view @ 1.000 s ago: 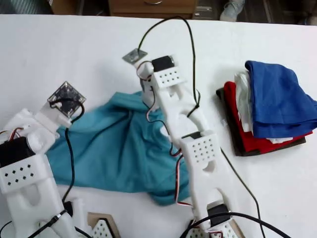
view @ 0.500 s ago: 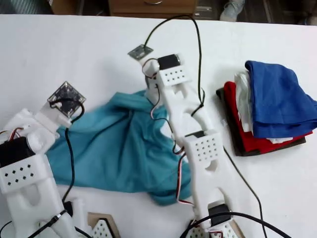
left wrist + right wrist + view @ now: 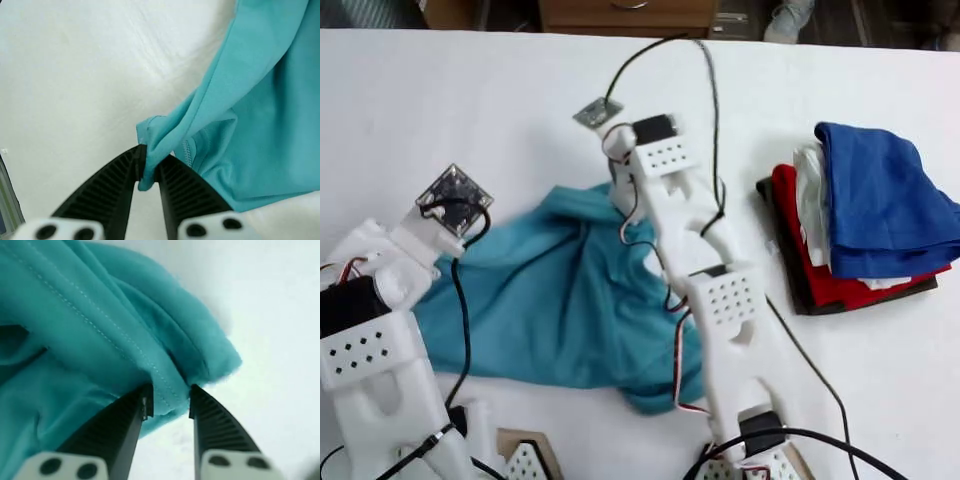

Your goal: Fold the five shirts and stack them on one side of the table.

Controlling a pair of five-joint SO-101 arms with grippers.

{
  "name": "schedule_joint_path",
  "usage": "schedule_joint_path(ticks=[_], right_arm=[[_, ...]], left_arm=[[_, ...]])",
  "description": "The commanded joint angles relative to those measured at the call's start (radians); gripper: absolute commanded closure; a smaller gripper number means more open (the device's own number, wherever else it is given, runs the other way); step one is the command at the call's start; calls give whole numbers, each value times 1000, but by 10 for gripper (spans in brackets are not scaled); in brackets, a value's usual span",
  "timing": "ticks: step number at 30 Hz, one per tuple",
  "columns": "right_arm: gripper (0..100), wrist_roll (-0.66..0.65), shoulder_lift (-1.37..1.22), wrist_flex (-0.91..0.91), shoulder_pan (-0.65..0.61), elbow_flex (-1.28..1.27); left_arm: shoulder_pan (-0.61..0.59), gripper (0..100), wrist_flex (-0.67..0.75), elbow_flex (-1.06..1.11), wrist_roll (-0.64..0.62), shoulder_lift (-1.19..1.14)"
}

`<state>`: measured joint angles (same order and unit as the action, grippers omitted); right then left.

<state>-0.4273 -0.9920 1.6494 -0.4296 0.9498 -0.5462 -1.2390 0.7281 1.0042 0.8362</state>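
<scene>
The teal shirt [image 3: 560, 290] is seen lying rumpled and unfolded on the white table [image 3: 470, 90], spread between the two arms, and it is held at two places. In the left wrist view the left gripper [image 3: 148, 162] is pressed together on a small bunched corner of the shirt's hem, with the rest of the cloth trailing away from the jaws over the bare table. In the right wrist view the right gripper [image 3: 167, 397] is clamped on a thick rolled fold of a stitched edge, which fills the gap between its jaws. From above, the left hold is placed at the shirt's left edge and the right hold at its far edge, so the held border runs on a slant from near left to far centre. The bulk of the cloth lies on the robot's side of that line and reaches down beside the base of the right arm [image 3: 720, 290]. The coming move is judged to turn on this: the held edge would have to be drawn taut and carried over that bulk. The stack of folded shirts [image 3: 865, 215], blue on top, lies well apart beyond the right arm, which is the nearer one to it.
</scene>
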Motion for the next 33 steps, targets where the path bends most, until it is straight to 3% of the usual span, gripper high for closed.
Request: schedule_joint_path(ticks=[1,6,11,23,29,33], right_arm=[[901,-9,5,-4,-16,21],[910,-8,5,18,-19,109],[981,-6,7,36,-13,180],[979,-9,25,48,-13,198],[980,-72,251,48,-5,192],[980,-152,423,48,15,190]], left_arm=[[-2,980,14,-31,3,15],[-2,980,14,-31,3,15],[-2,980,14,-31,3,15],[-2,980,14,-31,3,15],[-2,980,17,-73,-9,17],[6,980,15,-160,-98,17]])
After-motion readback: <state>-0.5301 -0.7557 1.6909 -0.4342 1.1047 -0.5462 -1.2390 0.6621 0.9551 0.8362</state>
